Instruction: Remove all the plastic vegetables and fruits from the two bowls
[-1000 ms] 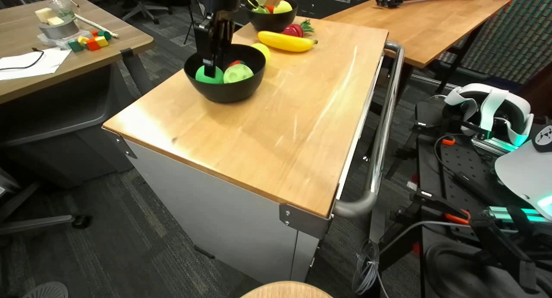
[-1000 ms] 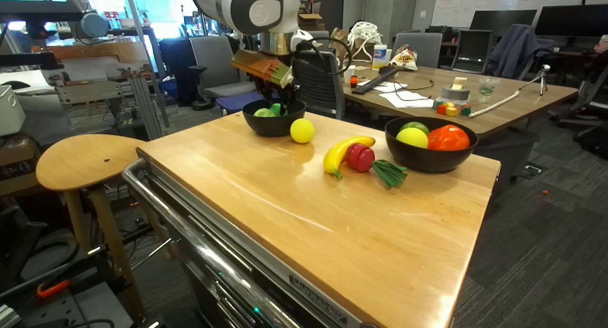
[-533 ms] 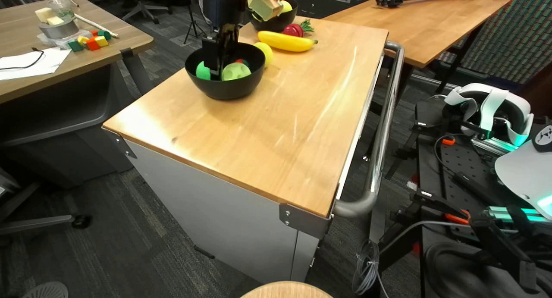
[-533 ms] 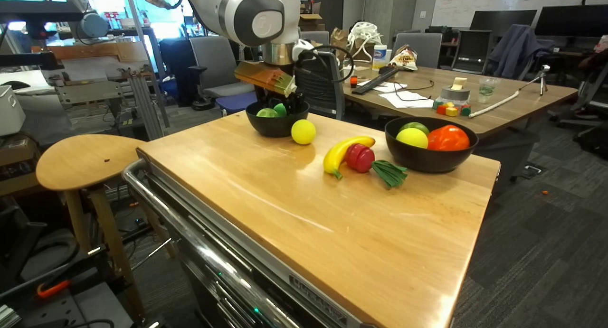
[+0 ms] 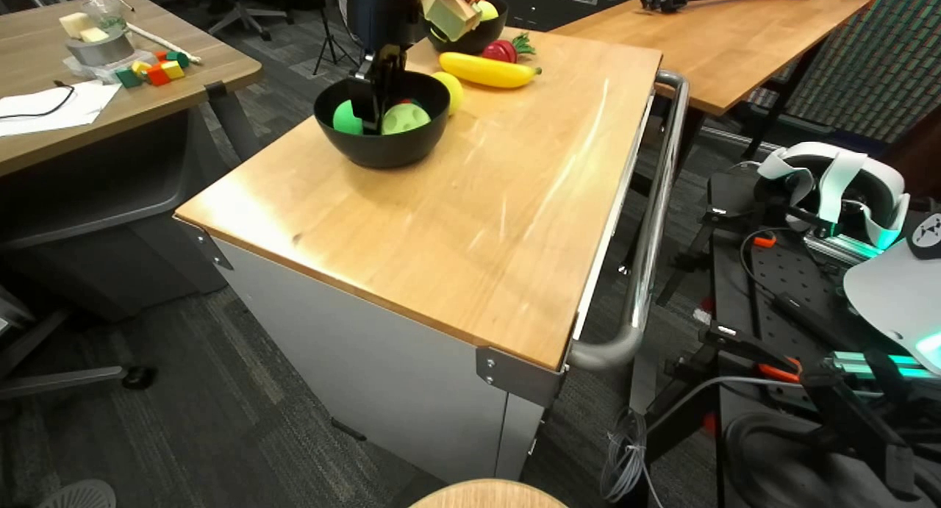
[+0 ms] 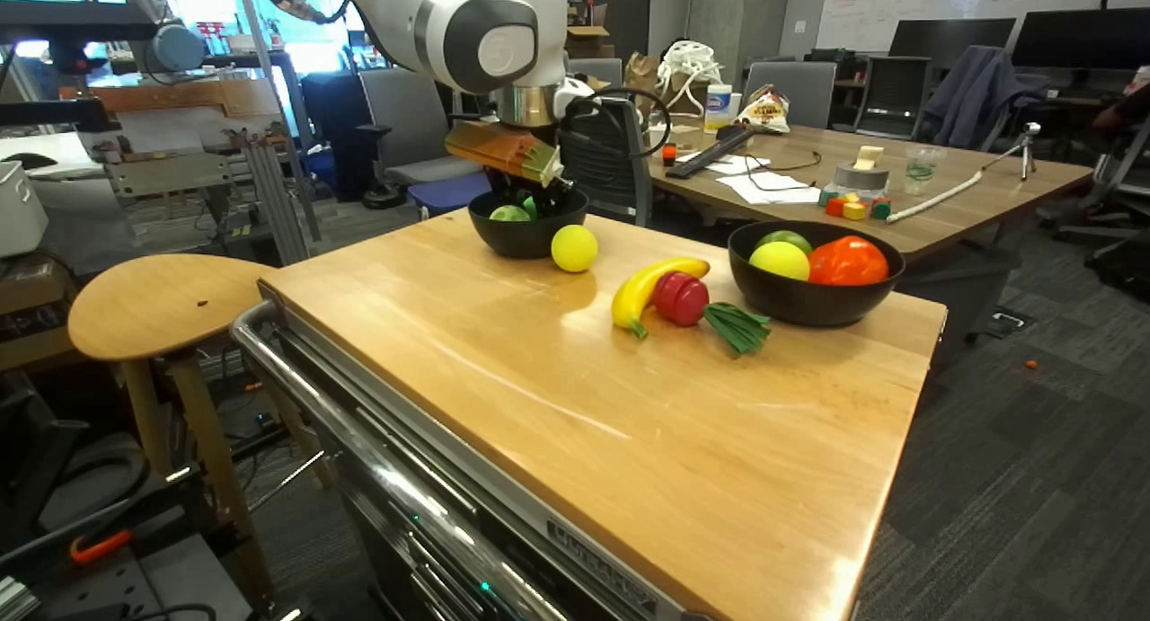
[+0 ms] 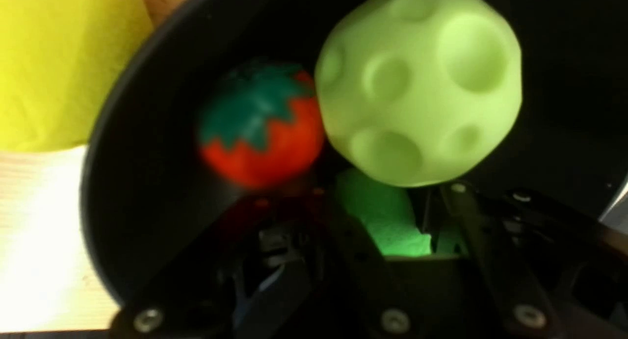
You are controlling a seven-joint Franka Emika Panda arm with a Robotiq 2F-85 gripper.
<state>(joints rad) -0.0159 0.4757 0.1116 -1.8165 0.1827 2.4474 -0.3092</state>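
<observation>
So vs a sec ago, the gripper [image 7: 387, 196] has shifted sideways: in an exterior view a finger covered the middle of the green ball [image 5: 345, 118], & now it lines up b/w that & the pale green ball [image 7: 419, 84]. The gripper-side bowl [image 5: 397, 155] got nudged a tiny bit too; the banana [image 5: 489, 71] & the red radish [image 6: 681, 298] w/ the leafy top haven't budged.

Fingers are down in that bowl w/ the green ball showing b/w them in the wrist view, but tbh can't tell if they've actually got hold of it. Also in there: a small red piece [image 7: 267, 157] w/ a green top. Yellow ball [image 6: 574, 248] sits on the wood tabletop [image 6: 539, 351] just outside the rim. Other bowl [image 6: 813, 305] has a yellow fruit [image 6: 780, 261], a green one [image 6: 786, 238] & a big red tomato [image 6: 853, 263].

Tabletop's light, shiny & scratched, w/ a chrome handle [image 5: 659, 199] along one edge. Bg: desk [image 5: 37, 37] w/ colored blocks [image 5: 158, 74], round stool [image 6: 162, 302], VR headset [image 5: 842, 177] on a black cart [image 5: 772, 273], gray chairs [image 6: 409, 118], whiteboard [image 6: 898, 1], dark carpet [image 5: 242, 390].
</observation>
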